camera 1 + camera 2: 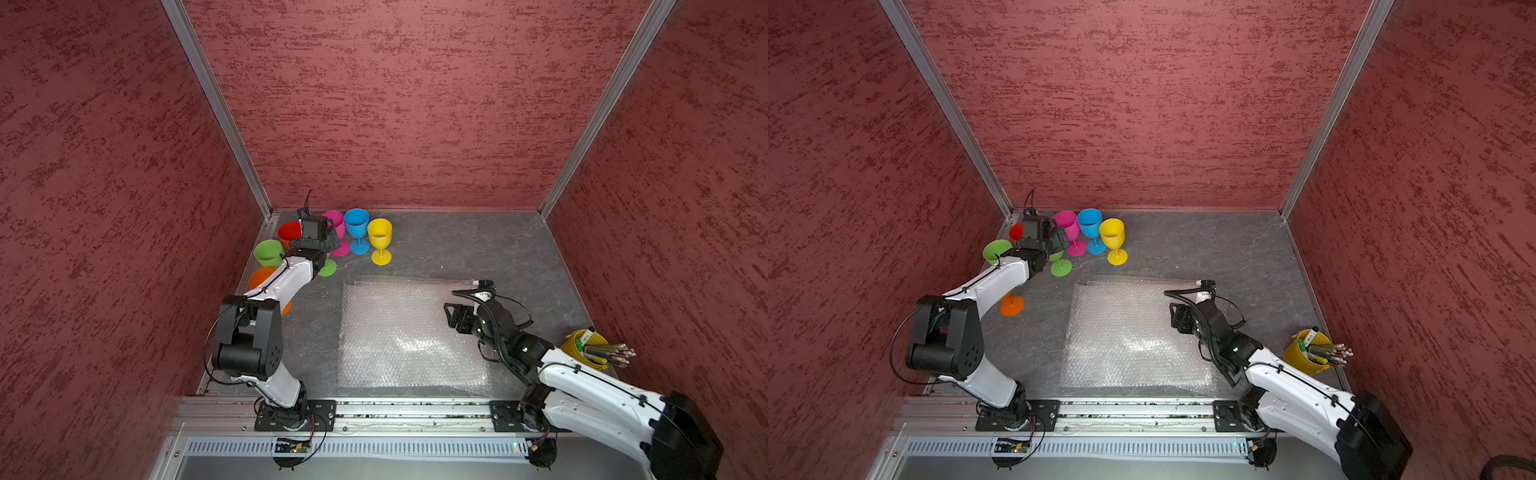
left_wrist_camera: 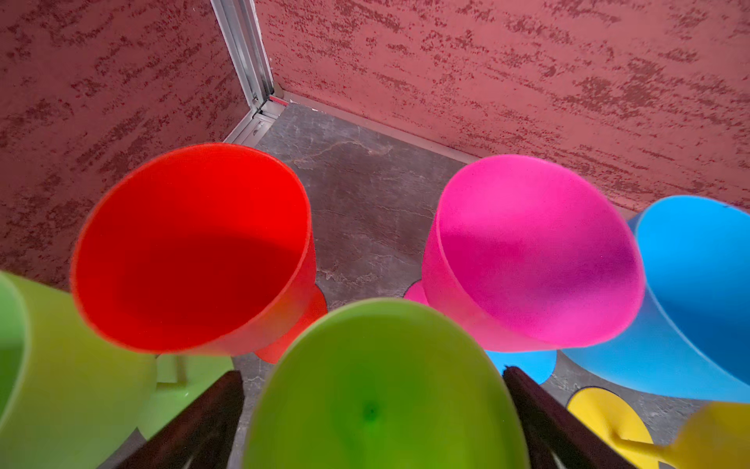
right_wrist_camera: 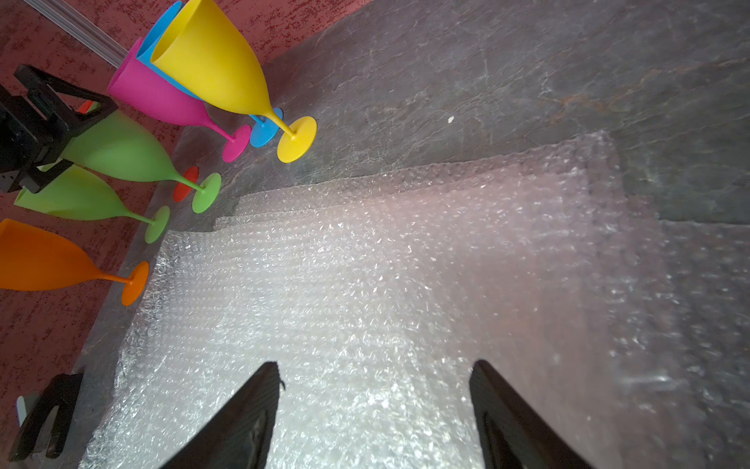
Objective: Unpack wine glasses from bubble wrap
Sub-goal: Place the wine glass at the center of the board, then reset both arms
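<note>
My left arm [image 1: 291, 277] and right arm [image 1: 590, 382] are wearing white shells, black joints. I'm seeing black cables [image 1: 463, 294] looping.

I count seven goblets [image 1: 356, 222]: red [image 1: 289, 232], orange [image 1: 261, 276], pink [image 1: 336, 220], blue [image 1: 357, 232], yellow [image 1: 379, 232] and two green [image 1: 268, 252]. I see one utensil cup [image 1: 575, 345]; the stacked bubble wrap sheets [image 1: 399, 332] I cannot count.

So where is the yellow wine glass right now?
In both top views the yellow wine glass stands upright near the back wall, left of centre, at the end of the row beside the blue glass, just beyond the bubble wrap.
</note>
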Available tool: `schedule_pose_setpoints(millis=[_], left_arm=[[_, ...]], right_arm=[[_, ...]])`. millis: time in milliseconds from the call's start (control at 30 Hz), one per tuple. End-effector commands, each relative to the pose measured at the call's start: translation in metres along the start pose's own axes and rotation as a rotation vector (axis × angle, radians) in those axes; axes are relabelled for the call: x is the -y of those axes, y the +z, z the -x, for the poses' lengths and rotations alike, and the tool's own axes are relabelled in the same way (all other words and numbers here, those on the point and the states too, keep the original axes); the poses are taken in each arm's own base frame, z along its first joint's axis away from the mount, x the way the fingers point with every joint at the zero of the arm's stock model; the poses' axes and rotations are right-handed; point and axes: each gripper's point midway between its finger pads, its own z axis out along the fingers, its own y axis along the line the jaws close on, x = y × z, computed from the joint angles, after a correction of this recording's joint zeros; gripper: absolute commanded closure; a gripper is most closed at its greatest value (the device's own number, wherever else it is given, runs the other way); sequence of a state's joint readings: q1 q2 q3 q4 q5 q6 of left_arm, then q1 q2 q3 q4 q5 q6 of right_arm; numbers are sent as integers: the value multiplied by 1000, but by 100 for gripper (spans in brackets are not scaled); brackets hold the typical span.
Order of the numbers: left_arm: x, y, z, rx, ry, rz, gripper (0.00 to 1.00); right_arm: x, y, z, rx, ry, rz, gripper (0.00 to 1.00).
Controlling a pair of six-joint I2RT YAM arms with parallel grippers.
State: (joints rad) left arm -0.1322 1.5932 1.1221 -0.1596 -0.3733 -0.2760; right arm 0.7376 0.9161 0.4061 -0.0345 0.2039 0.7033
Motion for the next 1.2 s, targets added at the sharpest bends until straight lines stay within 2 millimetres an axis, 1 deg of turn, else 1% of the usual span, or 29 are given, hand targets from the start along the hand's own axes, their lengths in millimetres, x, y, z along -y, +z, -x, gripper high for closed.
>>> schedule_pose_setpoints(millis=[0, 33, 67, 100, 167, 233, 333, 400, 433, 467, 500, 533, 600, 633, 667, 700, 733, 800, 833, 900, 933, 1000, 1033, 1133, 1167], left_arm=[[-1, -41, 33, 97, -52, -6, 0], [0, -54, 37, 116, -62, -20, 0], [0, -63, 39, 130, -68, -33, 0], [1, -77, 41, 153, -71, -45, 0], [0, -101, 43, 196, -80, -62, 0], [0, -125, 39, 218, -92, -104, 0], [8, -155, 23, 241, -97, -273, 0], [3, -174, 8, 321, -126, -325, 0], [-6, -176, -5, 357, -129, -307, 0], [-15, -176, -16, 372, -126, -283, 0], [-22, -172, -30, 366, -93, -269, 0], [-24, -166, -44, 356, -29, -267, 0], [-21, -155, -69, 324, 140, -280, 0], [-26, -146, -80, 308, 193, -248, 0], [-33, -138, -85, 298, 214, -217, 0], [-44, -128, -93, 273, 196, -175, 0], [-51, -120, -99, 250, 164, -166, 0], [-49, -112, -102, 242, 144, -237, 0], [-52, -105, -106, 234, 127, -248, 0], [-65, -90, -108, 232, 57, -211, 0], [-68, -86, -108, 225, 51, -208, 0], [-62, -81, -100, 270, 77, -233, 0], [-61, -79, -93, 310, 79, -236, 0], [-56, -68, -82, 337, 113, -225, 0], [-52, -64, -80, 338, 130, -231, 0]], right_arm=[[-13, -10, 26, 62, -6, 14, 21], [-16, -13, 30, 69, -15, 13, 15], [-18, -15, 35, 75, -23, 10, 5], [-19, -19, 41, 88, -32, 1, 1], [-19, -29, 57, 133, -45, -25, 1], [-25, -47, 78, 199, -78, -32, 1], [-36, -79, 113, 324, -102, -6, 1], [-36, -98, 132, 418, -116, -12, 1], [-31, -106, 139, 464, -134, -38, 1], [-24, -110, 142, 501, -152, -72, 1], [-17, -113, 145, 552, -186, -108, 1], [-12, -117, 147, 596, -227, -132, 1], [-8, -119, 145, 643, -318, -144, 1], [-6, -118, 142, 667, -359, -146, 1], [-4, -118, 140, 690, -376, -145, 1], [-1, -118, 137, 727, -380, -138, 2], [4, -117, 134, 766, -393, -141, 1], [16, -116, 126, 849, -429, -168, 2], [28, -116, 123, 893, -434, -210, 2], [49, -111, 116, 911, -499, -303, 1], [60, -106, 115, 898, -495, -344, 2], [91, -94, 116, 860, -445, -428, 2], [103, -88, 115, 844, -430, -445, 2], [130, -73, 115, 787, -409, -483, 1], [135, -72, 120, 795, -396, -508, 1]])
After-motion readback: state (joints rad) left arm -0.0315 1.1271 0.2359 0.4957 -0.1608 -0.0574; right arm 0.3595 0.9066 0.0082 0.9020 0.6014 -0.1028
